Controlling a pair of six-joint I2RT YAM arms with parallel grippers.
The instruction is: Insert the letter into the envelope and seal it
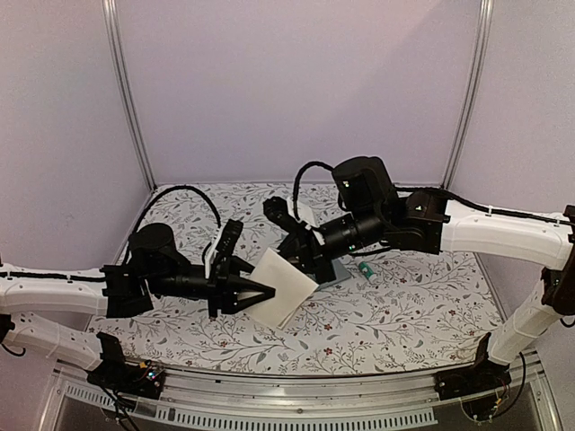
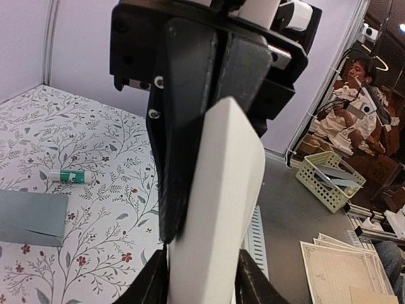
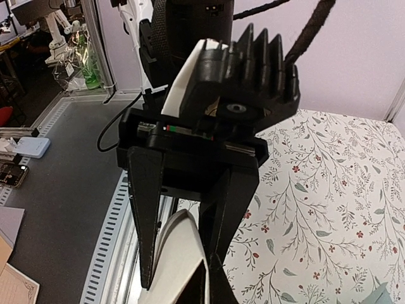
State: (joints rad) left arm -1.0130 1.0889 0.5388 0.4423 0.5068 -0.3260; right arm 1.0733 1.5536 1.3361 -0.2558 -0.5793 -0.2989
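Left gripper (image 1: pixel 265 294) is closing on the letter (image 1: pixel 284 289) mid-frame and right gripper pinches it; I judge it light and floppy, so I grip its folded edges.

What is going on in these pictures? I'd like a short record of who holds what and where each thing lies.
letter: pale folded sheet, held by the right arm
left fingers: closing on the letter's left edge
right fingers: shut on its opposite edge
envelope: flat on the table, below the right arm; letter not yet in it
glue stick: lying just right of the envelope, not touching it
table: covered in a floral pattern
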